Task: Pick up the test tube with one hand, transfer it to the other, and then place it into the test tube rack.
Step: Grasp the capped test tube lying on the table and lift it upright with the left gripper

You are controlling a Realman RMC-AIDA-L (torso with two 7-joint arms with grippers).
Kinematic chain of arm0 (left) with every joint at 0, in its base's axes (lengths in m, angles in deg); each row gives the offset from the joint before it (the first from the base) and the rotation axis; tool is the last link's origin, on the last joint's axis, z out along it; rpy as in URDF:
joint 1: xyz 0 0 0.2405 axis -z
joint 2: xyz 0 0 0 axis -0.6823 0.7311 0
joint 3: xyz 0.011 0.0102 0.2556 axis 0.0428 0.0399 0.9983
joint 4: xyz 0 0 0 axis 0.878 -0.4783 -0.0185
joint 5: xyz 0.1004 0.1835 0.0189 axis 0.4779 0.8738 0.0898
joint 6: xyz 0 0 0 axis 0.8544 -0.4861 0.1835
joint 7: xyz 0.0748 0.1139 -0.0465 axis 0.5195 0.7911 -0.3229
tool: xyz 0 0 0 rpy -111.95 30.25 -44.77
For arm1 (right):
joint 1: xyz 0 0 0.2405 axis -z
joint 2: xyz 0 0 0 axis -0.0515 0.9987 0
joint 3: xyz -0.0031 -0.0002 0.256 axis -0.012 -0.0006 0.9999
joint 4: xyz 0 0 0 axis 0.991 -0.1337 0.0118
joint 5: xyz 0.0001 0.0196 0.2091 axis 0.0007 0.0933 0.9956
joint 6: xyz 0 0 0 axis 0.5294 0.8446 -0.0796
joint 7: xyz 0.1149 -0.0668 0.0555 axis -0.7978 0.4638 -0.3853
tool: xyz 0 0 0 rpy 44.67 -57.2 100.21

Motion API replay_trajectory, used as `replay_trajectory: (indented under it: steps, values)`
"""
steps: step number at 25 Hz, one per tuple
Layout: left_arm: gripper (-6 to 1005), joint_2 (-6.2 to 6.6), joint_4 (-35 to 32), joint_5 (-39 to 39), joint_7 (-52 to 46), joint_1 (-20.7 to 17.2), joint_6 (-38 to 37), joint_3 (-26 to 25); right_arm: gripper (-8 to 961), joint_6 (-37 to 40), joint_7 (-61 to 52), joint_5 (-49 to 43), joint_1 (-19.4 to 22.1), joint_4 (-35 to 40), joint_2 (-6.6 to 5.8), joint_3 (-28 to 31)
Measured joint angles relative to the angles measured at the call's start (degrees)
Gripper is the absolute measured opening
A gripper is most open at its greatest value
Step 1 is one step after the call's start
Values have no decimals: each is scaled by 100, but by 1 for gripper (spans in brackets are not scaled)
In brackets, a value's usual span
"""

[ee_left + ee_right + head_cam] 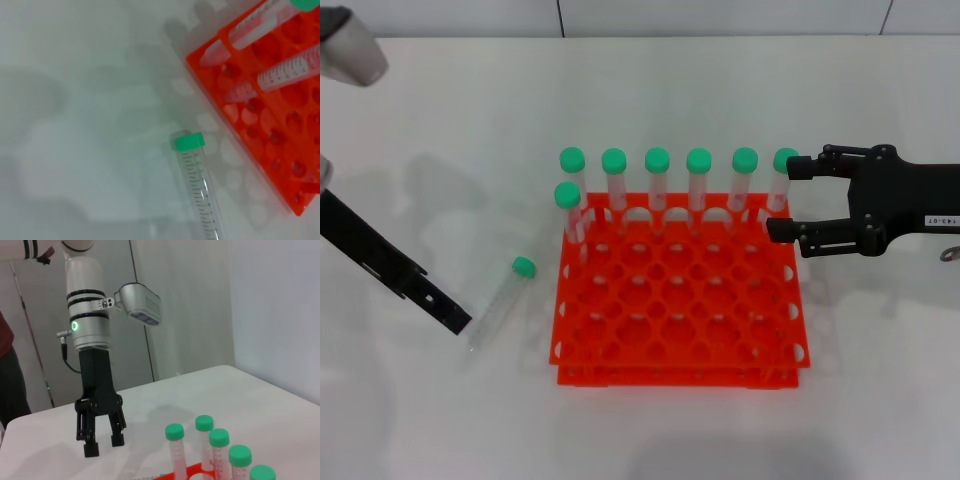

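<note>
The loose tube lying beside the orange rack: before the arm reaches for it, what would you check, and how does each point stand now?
1. The test tube lies flat on the table, clear of the test tube rack: ok.
2. Its green cap is on: ok.
3. Left tool is open, hanging above the table near the tube: ok.
4. Left tool lined up over the tube: cannot tell, since the left wrist view shows no fingers.
5. Right tool is open at the rack's far right corner, close to a standing tube: not ok for a handover yet.
6. Rack has free holes: ok, only the back row and one more are filled.
</note>
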Motion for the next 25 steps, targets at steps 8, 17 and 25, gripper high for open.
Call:
replay_trajectory:
  steps: [8, 17, 25]
  values:
    - [837, -84, 267, 23, 24, 32, 193, 254, 844, 0, 0, 0, -3, 0, 7, 0]
    - [801, -114, 439, 74, 39, 36, 402, 343, 843, 1, 10, -2, -3, -1, 8, 0]
    - [769, -170, 475, 90, 85, 54, 459, 408, 843, 1, 23, -2, -10, -5, 8, 0]
